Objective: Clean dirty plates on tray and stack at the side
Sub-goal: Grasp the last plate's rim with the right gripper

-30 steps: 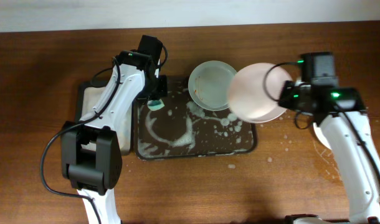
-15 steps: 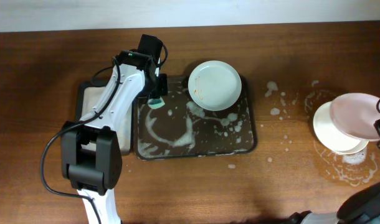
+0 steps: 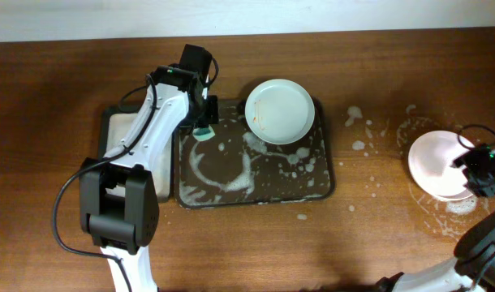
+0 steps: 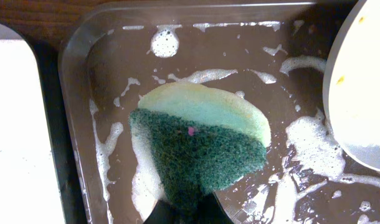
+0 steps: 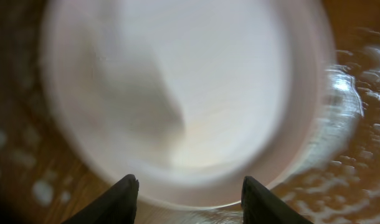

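Observation:
The dark brown tray is streaked with white suds. A pale blue-green plate with orange specks rests on its far right corner and shows as a plate at the right of the left wrist view. My left gripper is shut on a green-and-yellow sponge held above the tray's far left corner. On the table at the right, a white plate lies on top of another plate's rim. My right gripper stands open at its right edge, and the blurred plate fills the view beyond the fingertips.
A smaller black tray with pale lining sits left of the brown tray, under my left arm. Suds and wet rings dot the wood between the tray and the stack, and around the stack.
My right arm carried the white plate from above the tray to the right, set it on the other plate, and its jaws have opened. The left arm and sponge have not moved.

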### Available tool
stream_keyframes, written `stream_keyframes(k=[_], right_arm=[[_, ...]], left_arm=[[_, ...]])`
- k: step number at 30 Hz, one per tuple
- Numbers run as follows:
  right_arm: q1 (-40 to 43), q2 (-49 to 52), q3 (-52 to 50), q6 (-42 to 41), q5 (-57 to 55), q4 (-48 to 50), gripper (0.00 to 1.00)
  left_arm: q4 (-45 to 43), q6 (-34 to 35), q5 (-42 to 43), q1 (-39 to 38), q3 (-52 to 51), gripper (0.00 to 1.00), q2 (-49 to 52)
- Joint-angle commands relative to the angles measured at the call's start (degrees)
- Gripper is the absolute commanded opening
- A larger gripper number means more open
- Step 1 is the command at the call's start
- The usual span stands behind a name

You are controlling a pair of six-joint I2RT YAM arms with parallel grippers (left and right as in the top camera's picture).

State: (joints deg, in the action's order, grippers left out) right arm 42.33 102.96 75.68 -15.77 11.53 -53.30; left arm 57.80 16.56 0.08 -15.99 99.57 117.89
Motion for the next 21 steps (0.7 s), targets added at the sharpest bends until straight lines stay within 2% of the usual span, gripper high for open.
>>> stream_keyframes(k=[1, 4, 5, 7, 9, 12, 13, 15, 18, 19, 21], right_arm=[[-11.8, -5.7, 5.0, 6.8, 4.2, 0.0, 0.54], [-26.4, -6.0, 8.5, 5.9, 4.3, 3.1, 0.54], [-33.9, -5.1, 8.5, -0.4, 3.8, 7.7, 0.53], [-40.3, -2.7, 8.5, -6.3, -1.6, 11.3, 0.53], [-45.7, 2.1, 8.5, -7.0, -3.0, 16.5, 0.53], [-48.7, 9.0, 8.5, -4.7, -2.9, 23.5, 0.53], [-48.7, 12.0, 8.5, -0.8, -0.6, 27.3, 0.52], [-48.7, 15.5, 8.6, 1.7, 0.7, 29.3, 0.48], [-48.7, 19.3, 8.6, 4.5, 3.4, 29.4, 0.40], [-48.7, 19.8, 8.5, 4.6, 4.3, 29.3, 0.31], [-48.9, 20.3, 8.5, 4.6, 5.0, 29.1, 0.20]], left_arm=[[-0.4, 0.6, 0.6, 0.0, -0.2, 0.01, 0.3], [-0.3, 0.6, 0.6, 0.0, -0.2, 0.01, 0.3], [-0.3, 0.6, 0.6, 0.0, -0.2, 0.01, 0.3], [-0.4, 0.6, 0.6, 0.0, -0.2, 0.01, 0.3], [-0.4, 0.5, 0.6, 0.0, -0.2, 0.01, 0.3], [-0.4, 0.6, 0.6, 0.0, -0.2, 0.01, 0.3], [-0.4, 0.6, 0.6, 0.0, -0.2, 0.01, 0.3], [-0.6, 0.6, 0.6, 0.0, -0.2, 0.01, 0.3], [-0.8, 0.5, 0.6, 0.0, -0.2, 0.01, 0.3], [-0.8, 0.5, 0.6, 0.0, -0.2, 0.01, 0.3], [-0.8, 0.6, 0.6, 0.0, -0.2, 0.01, 0.3]])
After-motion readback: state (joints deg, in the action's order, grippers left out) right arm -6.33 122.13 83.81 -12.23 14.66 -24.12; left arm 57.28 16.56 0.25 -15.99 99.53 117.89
